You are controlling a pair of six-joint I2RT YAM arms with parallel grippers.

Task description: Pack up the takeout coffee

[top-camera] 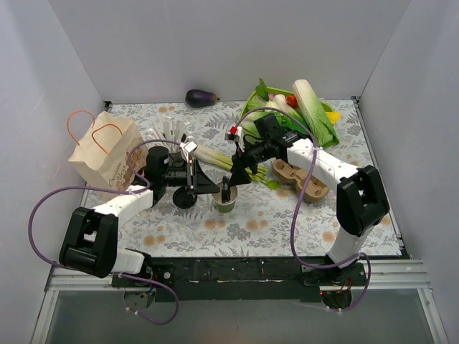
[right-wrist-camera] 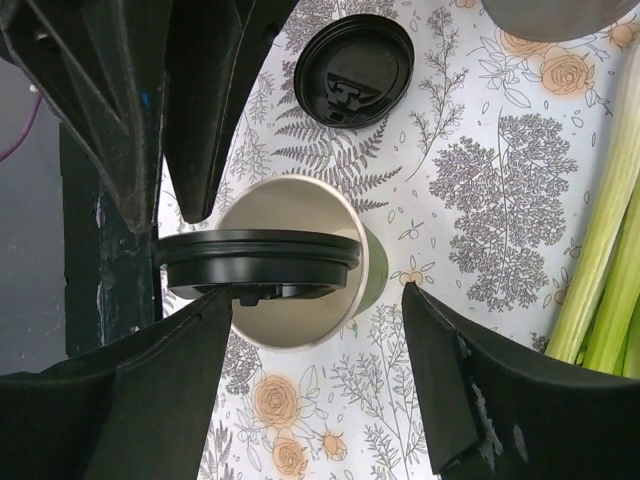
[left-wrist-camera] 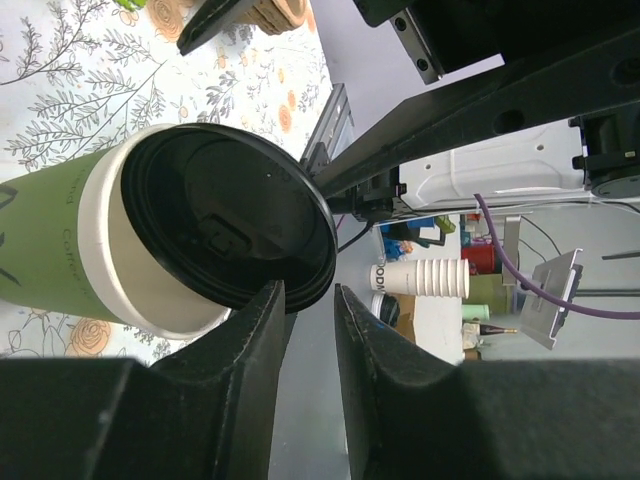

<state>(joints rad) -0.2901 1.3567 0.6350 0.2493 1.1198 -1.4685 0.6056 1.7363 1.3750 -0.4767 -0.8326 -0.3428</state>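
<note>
floral-print desk (top-camera: 287,215) inside plain white walls (top-camera: 215,43). the left end effector (left-wrist-camera: 310,300), nearly closed, pinches a black lid (left-wrist-camera: 230,220) on edge at the mouth of the green takeout coffee (top-camera: 225,203), mid-desk. the right end effector (right-wrist-camera: 315,292) is spread wide astride it, gripping nothing.

Only partial "Coff…" txt on green cup (left-wrist-camera: 50,250).

Top external: fixed high behind the arm bases, angled down and forward, whole table (top-camera: 287,229) in frame, far off. Left wrist: very near, side-on to green cup (left-wrist-camera: 50,250) and black lid (left-wrist-camera: 230,225); apparently aimed past the table edge into the room. Right wrist: near, straight down into same cup (right-wrist-camera: 290,210). Cup and lid common to both wrist views.
</note>
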